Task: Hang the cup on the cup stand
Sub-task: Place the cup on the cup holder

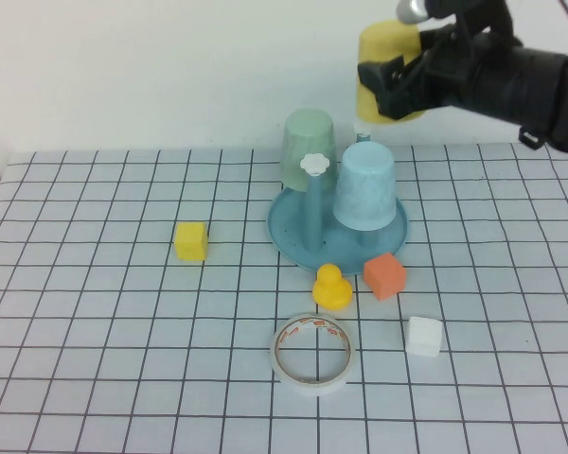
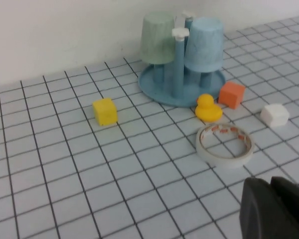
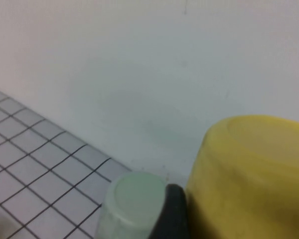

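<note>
High view: right gripper grasps the yellow cup far above the stand; misaligned, it could strike the blue cup. Left gripper sits clenched, empty.

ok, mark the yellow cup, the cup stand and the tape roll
yellow cup [image 1: 379, 57], high view, upper side wall left of the right gripper.
cup stand [image 1: 286, 232], high view, left rim of the dish base.
tape roll [image 1: 311, 375], high view, near edge of the ring.
</note>
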